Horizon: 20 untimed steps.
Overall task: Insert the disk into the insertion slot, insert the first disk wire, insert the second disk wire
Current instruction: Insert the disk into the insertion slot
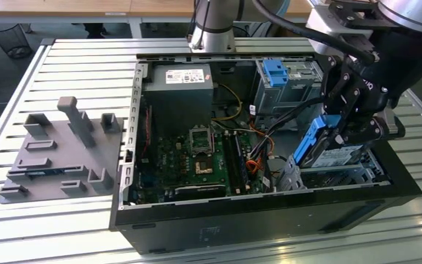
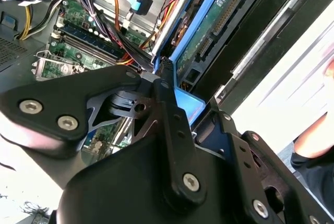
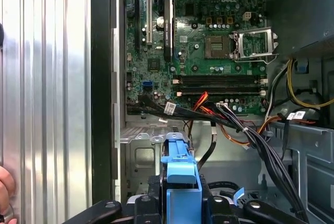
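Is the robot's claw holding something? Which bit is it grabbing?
Yes. The gripper holds the disk, pinched on both sides of its blue caddy near one end, tilted above the insertion slot.

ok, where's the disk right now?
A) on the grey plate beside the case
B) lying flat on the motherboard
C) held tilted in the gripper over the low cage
C: in the exterior view the gripper is shut on the disk, which sits tilted over the low cage, not yet seated.

Green motherboard (image 1: 196, 159), grey fixture plate (image 1: 64, 157), mesh wastebasket (image 1: 11, 38)
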{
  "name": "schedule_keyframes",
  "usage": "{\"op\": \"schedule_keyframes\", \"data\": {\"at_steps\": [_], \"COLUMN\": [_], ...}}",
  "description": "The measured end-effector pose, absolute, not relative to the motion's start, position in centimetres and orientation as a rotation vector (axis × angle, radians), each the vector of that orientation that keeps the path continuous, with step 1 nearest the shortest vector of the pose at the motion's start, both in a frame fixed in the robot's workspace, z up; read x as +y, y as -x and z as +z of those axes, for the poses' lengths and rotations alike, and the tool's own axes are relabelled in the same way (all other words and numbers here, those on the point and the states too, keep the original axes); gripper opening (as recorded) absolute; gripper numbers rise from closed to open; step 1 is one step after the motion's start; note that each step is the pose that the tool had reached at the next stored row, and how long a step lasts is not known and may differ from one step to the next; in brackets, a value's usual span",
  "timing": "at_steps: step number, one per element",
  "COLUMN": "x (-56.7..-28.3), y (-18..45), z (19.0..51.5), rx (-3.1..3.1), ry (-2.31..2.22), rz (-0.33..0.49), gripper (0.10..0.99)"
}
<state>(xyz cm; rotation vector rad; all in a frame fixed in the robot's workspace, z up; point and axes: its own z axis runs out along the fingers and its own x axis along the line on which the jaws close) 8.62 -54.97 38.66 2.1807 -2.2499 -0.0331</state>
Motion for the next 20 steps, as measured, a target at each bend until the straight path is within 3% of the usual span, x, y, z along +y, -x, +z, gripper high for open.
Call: {"op": "schedule_keyframes", "data": {"at_steps": [20], "x": [-55.0], "y": [-8.6], "z": [36.9], "rx": [-2.250], "ry": [-2.181], "rz": [-0.033], "gripper": [0.365]}}
